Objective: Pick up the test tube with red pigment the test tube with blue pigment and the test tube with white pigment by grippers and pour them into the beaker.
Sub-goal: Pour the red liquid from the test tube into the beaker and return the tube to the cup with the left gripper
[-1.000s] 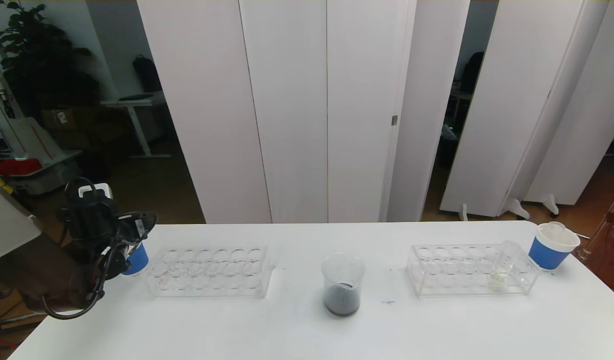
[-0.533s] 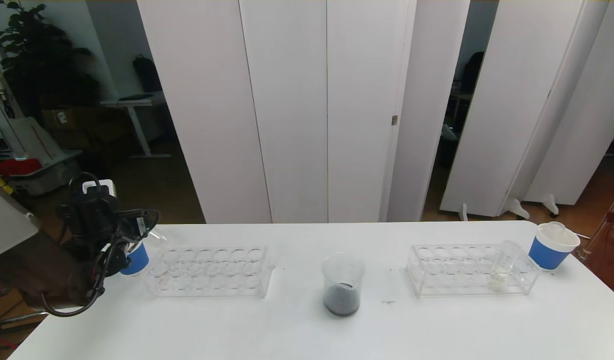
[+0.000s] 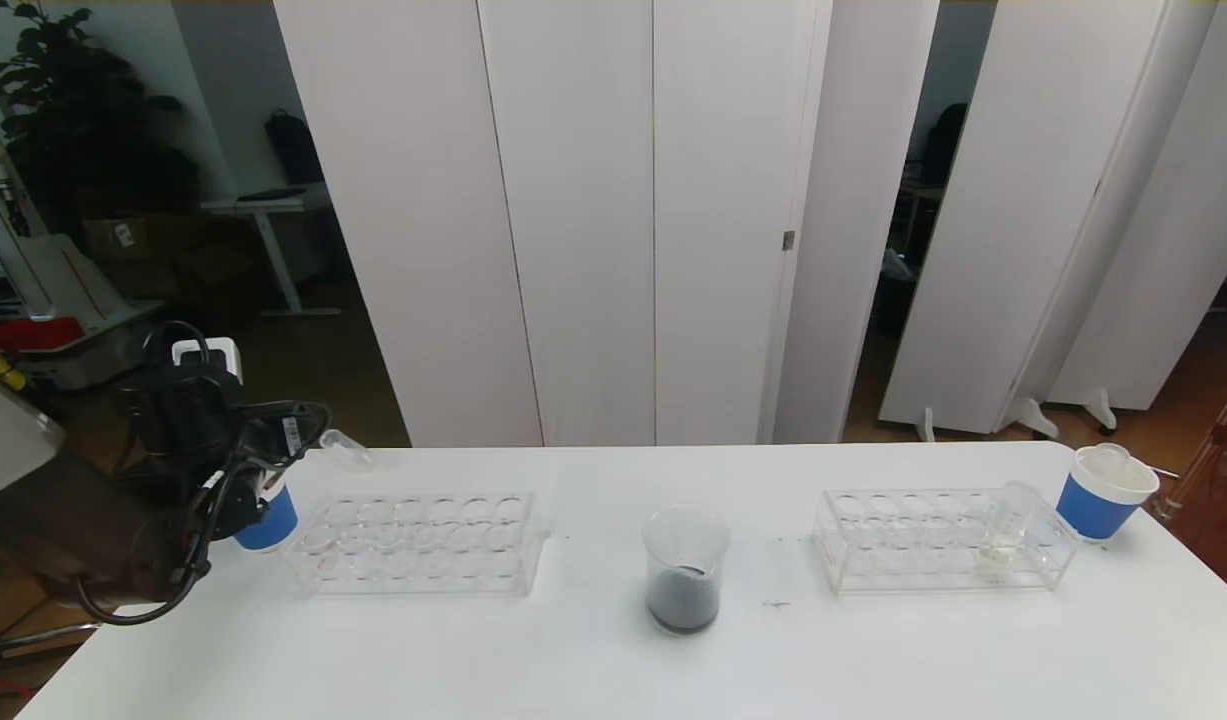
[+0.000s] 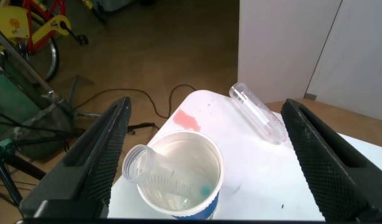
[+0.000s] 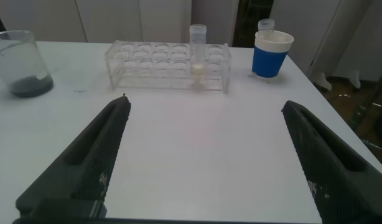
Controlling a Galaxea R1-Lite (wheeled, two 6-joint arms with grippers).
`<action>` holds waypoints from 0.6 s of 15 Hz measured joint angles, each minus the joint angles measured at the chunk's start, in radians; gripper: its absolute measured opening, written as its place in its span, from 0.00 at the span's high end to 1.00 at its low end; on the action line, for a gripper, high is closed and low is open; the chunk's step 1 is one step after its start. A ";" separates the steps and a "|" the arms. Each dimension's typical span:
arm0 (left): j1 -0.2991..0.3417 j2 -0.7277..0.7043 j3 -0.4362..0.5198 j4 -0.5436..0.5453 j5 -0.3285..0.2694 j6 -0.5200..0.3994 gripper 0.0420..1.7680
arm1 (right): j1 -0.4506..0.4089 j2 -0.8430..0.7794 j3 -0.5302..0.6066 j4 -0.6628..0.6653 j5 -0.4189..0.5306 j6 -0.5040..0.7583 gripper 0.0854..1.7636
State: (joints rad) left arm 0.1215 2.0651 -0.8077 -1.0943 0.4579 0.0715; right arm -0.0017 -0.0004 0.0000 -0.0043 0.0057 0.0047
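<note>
Test tube (image 3: pixel 345 449) newly in sight beside my left gripper (image 4: pixel 206 158): a second ago the arm sat lower at the table's left edge and no tube showed there; half a second ago its tip was just appearing, and now the arm has risen and the clear tube lies on the table at its far edge, near the far-left corner. From the left wrist view I see the fingers (image 4: pixel 91 162) spread wide with nothing between them, hovering over the left blue cup (image 4: pixel 181 171), which holds an emptied tube with a trace of blue at its bottom (image 4: pixel 166 180). The other clear tube shows beyond the cup, touching neither finger.

My right gripper (image 5: pixel 206 155) is out of the head view; its own camera shows its fingers equally wide and empty, low over the near right part of the table.

Everything else is unchanged: the beaker (image 3: pixel 684 568) stands at the centre with dark liquid in it, the left rack (image 3: pixel 418 543) is empty, and the test tube with white pigment (image 3: pixel 1005 532) stands in the right end of the right rack (image 3: pixel 938 540), near the right blue cup (image 3: pixel 1103 491).
</note>
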 joint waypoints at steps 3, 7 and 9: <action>-0.011 -0.040 -0.004 0.099 -0.002 0.000 0.03 | 0.000 0.000 0.000 0.000 0.000 0.000 0.01; -0.029 -0.156 -0.024 0.275 -0.011 -0.004 0.03 | 0.000 0.000 0.000 0.000 0.000 0.000 0.01; -0.027 -0.238 -0.031 0.380 -0.020 -0.009 0.03 | 0.000 0.000 0.000 0.000 0.000 0.000 0.01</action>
State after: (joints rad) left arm 0.0943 1.8270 -0.8385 -0.7147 0.4383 0.0623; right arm -0.0017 -0.0004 0.0000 -0.0043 0.0057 0.0047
